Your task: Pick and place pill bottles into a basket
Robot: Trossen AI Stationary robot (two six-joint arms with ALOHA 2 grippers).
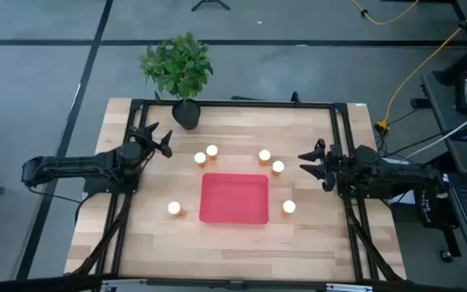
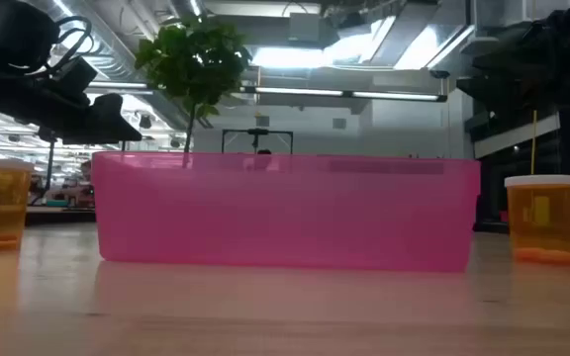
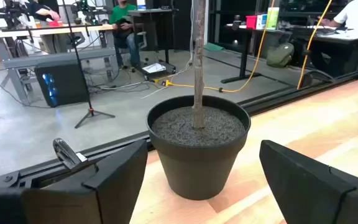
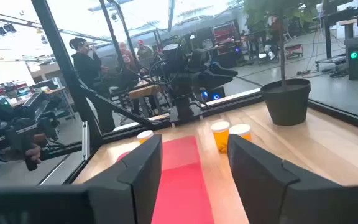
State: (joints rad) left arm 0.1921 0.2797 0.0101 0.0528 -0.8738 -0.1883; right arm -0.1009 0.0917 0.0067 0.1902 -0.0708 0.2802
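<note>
The red tray lies flat at the table's middle; in the low view it shows as a pink wall. Six amber pill bottles with white caps stand upright on the table around it: two by its far left corner, two by its far right corner, one to its left and one to its right. My left gripper is open and empty, facing the black plant pot. My right gripper is open and empty at the table's right, facing the tray.
A potted plant stands at the table's far edge, left of centre. A black frame runs along the table's far, left and right sides. People and desks show in the room beyond the table.
</note>
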